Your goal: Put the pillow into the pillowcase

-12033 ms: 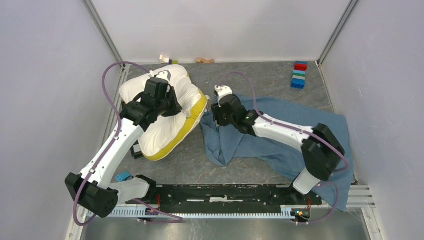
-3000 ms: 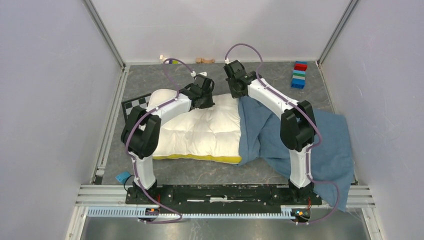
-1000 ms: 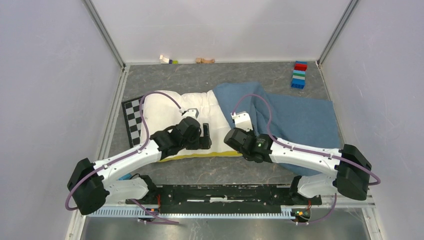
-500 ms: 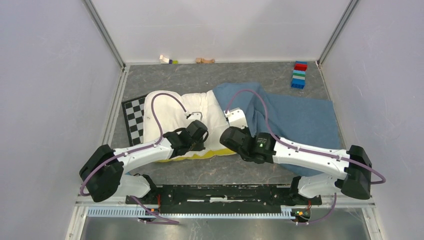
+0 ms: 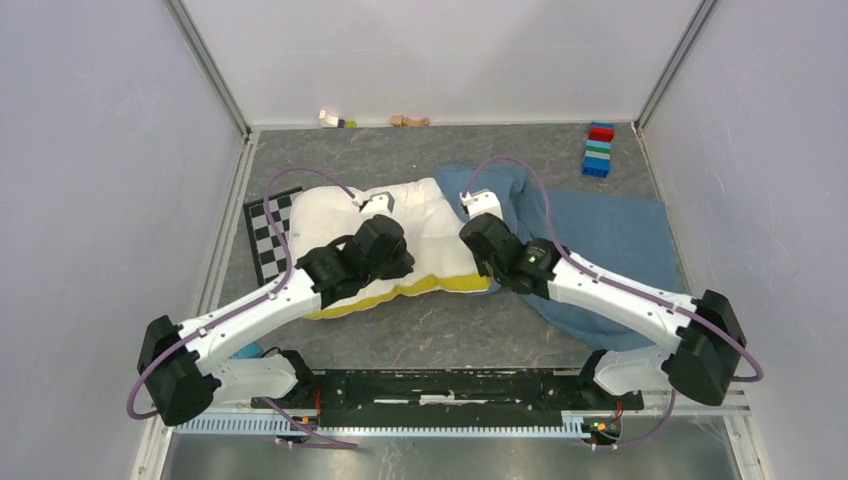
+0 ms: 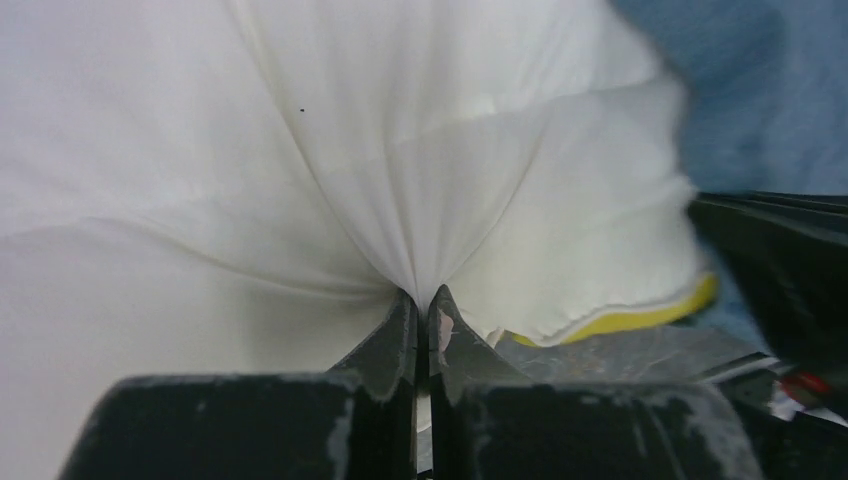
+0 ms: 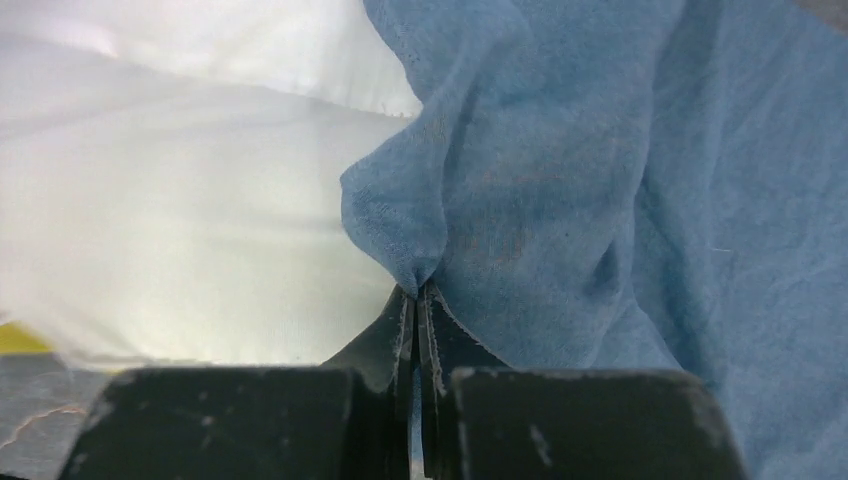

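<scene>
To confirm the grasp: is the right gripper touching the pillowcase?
Touching. The right wrist view shows the right gripper shut, pinching a fold of the pillowcase.

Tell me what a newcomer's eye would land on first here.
The big white pillow with its yellow edge lies mid-table, its right end against the crumpled blue pillowcase. The left gripper is shut on a pinch of the pillow, the right gripper on a fold of the pillowcase. A stack of coloured bricks stands in the far right corner.
</scene>
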Controlling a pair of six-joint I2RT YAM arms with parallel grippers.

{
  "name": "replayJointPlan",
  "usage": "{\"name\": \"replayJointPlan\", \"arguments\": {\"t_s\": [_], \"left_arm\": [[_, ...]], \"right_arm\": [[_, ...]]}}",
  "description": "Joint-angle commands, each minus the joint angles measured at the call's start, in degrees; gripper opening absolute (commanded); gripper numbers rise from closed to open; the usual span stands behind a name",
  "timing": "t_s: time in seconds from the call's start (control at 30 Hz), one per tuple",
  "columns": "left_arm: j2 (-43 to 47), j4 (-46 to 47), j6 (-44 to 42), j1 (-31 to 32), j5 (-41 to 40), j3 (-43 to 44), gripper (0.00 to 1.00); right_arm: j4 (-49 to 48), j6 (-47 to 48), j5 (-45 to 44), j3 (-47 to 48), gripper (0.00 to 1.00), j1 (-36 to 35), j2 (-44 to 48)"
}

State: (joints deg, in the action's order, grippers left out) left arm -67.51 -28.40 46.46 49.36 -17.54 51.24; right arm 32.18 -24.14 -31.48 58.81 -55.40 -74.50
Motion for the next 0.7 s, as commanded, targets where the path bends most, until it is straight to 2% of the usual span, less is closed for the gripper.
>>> {"name": "replayJointPlan", "arguments": {"t_s": [0.0,0.13,0.27,0.4,0.53,0.6,0.67], "left_arm": [[3.37,2.86,6.00,0.69,0.07,4.18,0.03],[-0.88,8.32,8.40,0.72,2.35,1.80,0.02],[-4.74,16.33,11.27,0.57,2.23,-1.78,0.02],[-10.03,19.31,12.02,-0.26,2.66,-1.01,0.02],[-11.06,23.15,14.26,-2.44,6.61,-2.47,0.02],[-8.14,23.35,14.10,-3.10,6.06,-3.07,0.02],[-4.43,21.30,13.88,-4.07,4.89,-3.12,0.03]], "right_arm": [[-6.69,4.68,8.97,0.42,0.03,4.21,-4.26],[-7.27,6.43,12.09,6.85,0.11,4.20,-5.41],[-7.20,6.36,16.02,11.52,0.06,2.65,-5.25],[-6.29,5.13,12.77,15.91,0.04,-4.46,-4.93],[-8.09,3.31,10.51,11.85,0.06,-5.40,-4.70],[-5.13,1.67,7.48,9.11,0.06,-2.70,-5.56],[-7.43,0.81,9.19,1.98,0.06,2.06,-4.23]]}}
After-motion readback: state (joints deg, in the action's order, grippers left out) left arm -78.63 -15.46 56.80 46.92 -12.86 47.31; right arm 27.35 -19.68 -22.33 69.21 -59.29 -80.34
